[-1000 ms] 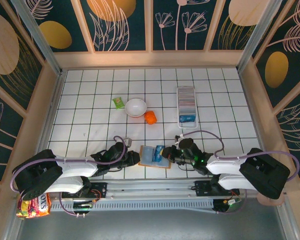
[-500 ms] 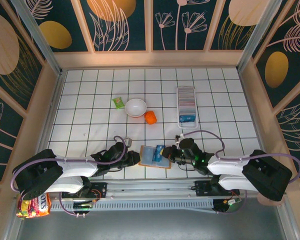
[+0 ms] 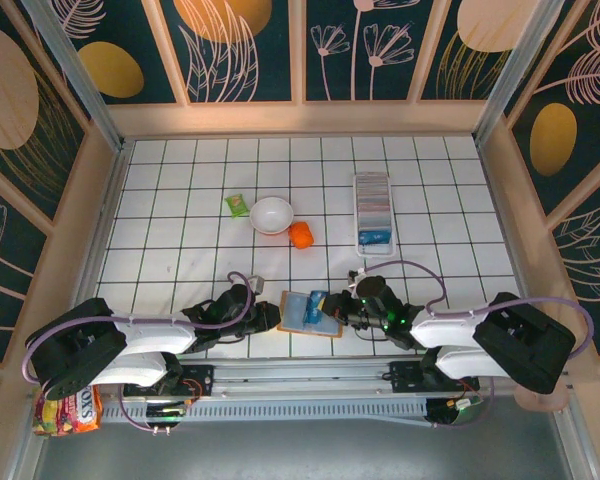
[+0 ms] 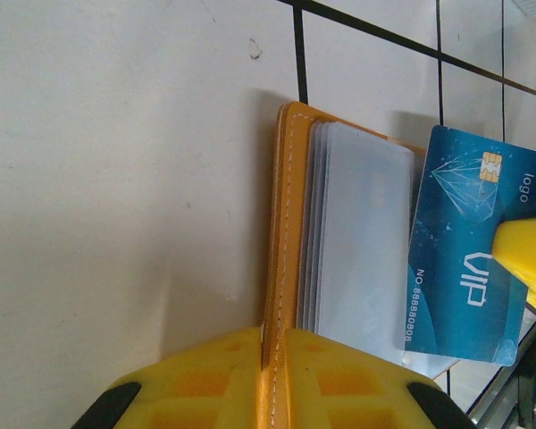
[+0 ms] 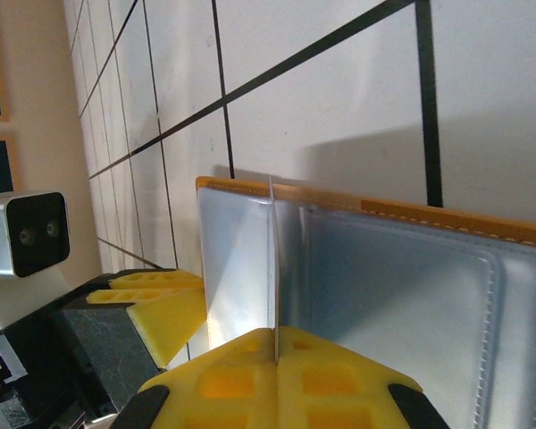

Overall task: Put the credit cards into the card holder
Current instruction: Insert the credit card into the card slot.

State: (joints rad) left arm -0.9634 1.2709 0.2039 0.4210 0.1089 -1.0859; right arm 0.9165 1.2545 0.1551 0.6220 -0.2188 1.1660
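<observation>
While clamping the wallet [image 4: 286,223] by its orange edge in the closed left gripper [image 4: 272,338], pinching one blue credit card [image 4: 473,259], tilted over the pockets, in the shut right gripper [image 5: 275,344]. Probably inserting it; next needing to slide it into a pocket and let go. Struggling to make out further cards inside.
</observation>
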